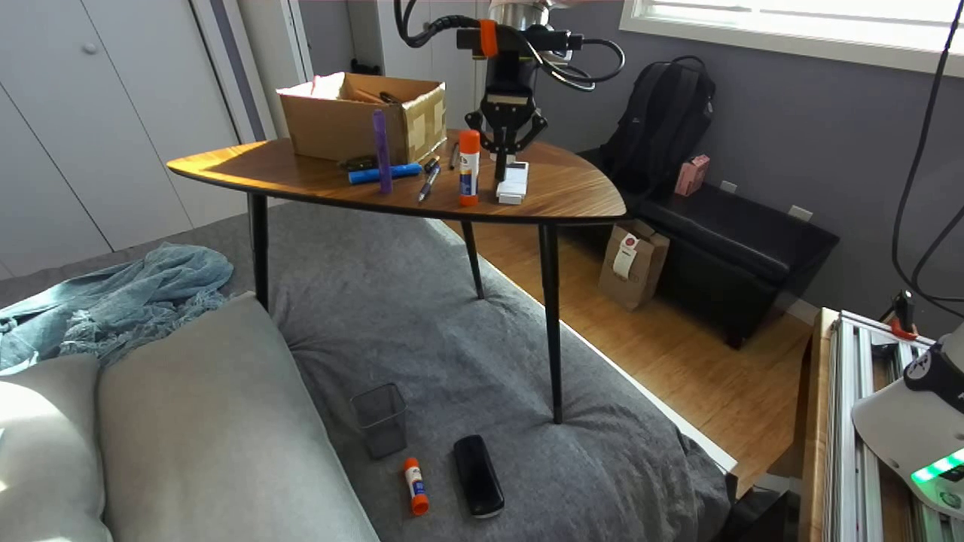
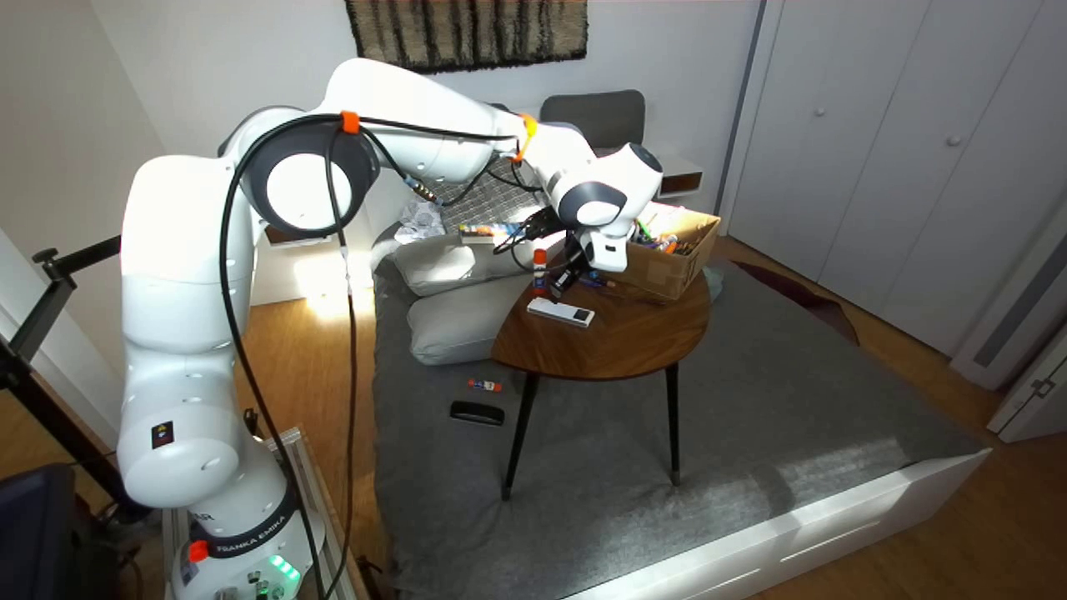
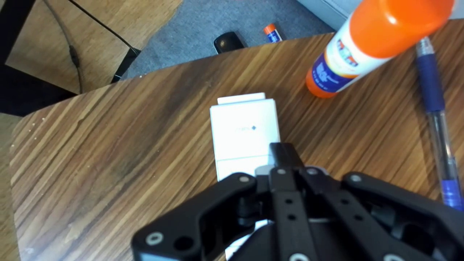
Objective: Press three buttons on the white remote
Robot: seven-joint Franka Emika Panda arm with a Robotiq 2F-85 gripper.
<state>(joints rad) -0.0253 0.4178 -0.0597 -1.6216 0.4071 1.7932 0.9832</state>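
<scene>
The white remote (image 1: 514, 185) lies flat on the wooden table (image 1: 557, 197) near its narrow end. It also shows in an exterior view (image 2: 560, 312), with a small dark patch at one end. In the wrist view the remote (image 3: 243, 127) runs from the middle downward, its lower part mostly hidden by the gripper. My gripper (image 3: 285, 150) is shut with its fingertips together and nothing held. Its tips overlap the remote's right edge in the wrist view. In an exterior view the gripper (image 1: 500, 175) points down at the remote's side; whether it touches the remote I cannot tell.
An orange-capped glue stick (image 1: 468, 167) stands upright close beside the remote. A pen (image 3: 435, 108), a blue marker (image 1: 384, 173) and an upright purple stick (image 1: 382, 150) are on the table. A cardboard box (image 1: 346, 124) stands behind them.
</scene>
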